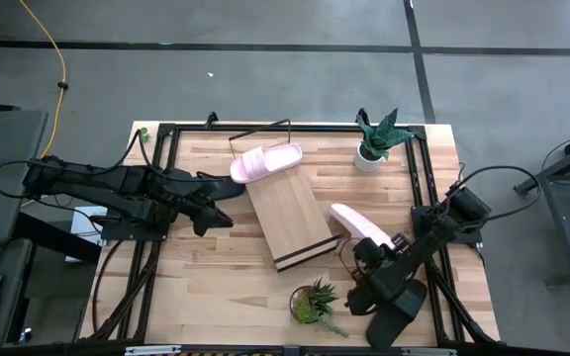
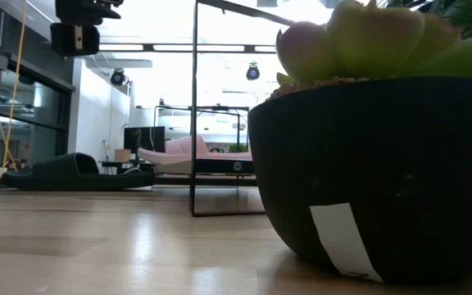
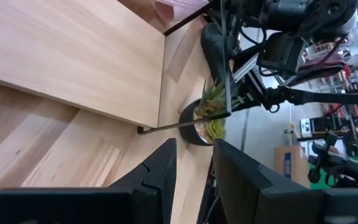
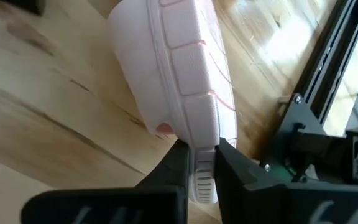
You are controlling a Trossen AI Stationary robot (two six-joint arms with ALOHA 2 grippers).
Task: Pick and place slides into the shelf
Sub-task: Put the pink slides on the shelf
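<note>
While on shelf (image 1: 287, 218), pink slide (image 1: 265, 161).

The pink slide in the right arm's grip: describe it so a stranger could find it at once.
Start at the slanted wooden shelf in the middle of the table. Just off its right edge lies a pale pink slide, the right gripper shut on its end. The other pink slide rests on the shelf's top end, untouched.

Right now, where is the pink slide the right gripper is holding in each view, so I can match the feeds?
High view: held pink slide right of centre, beside the shelf's lower corner.
Low view: cannot tell; a pink shape far back may be either pink slide.
Left wrist view: a pink bit at the frame edge, cannot tell which slide.
Right wrist view: centre, sole showing, right gripper clamping its edge.
Shared landmark: the shelf.
</note>
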